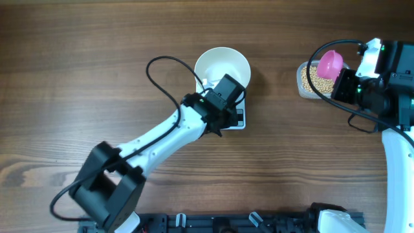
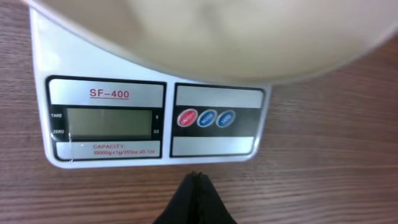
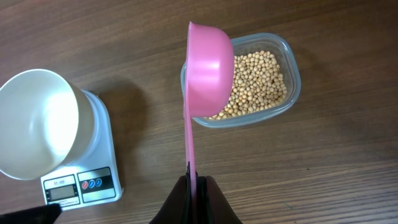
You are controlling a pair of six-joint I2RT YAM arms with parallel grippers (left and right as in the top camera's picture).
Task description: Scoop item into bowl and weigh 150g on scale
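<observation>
A white bowl (image 1: 222,66) stands on the white scale (image 1: 238,119); from the right wrist view the bowl (image 3: 37,121) looks empty. The scale's display (image 2: 109,123) is blank, beside a red and two blue buttons (image 2: 206,118). My left gripper (image 2: 197,178) is shut and empty, its tips just off the scale's front edge. Tan beans (image 3: 258,84) fill a clear container (image 1: 309,81) at the right. My right gripper (image 3: 195,177) is shut on the handle of a pink scoop (image 3: 208,68), held on edge over the container's left side.
Bare wooden tabletop (image 1: 97,58) surrounds everything. The left arm (image 1: 155,145) reaches diagonally from the lower left to the scale. The right arm (image 1: 388,84) with its cables stands at the right edge. A black rail (image 1: 226,223) runs along the front edge.
</observation>
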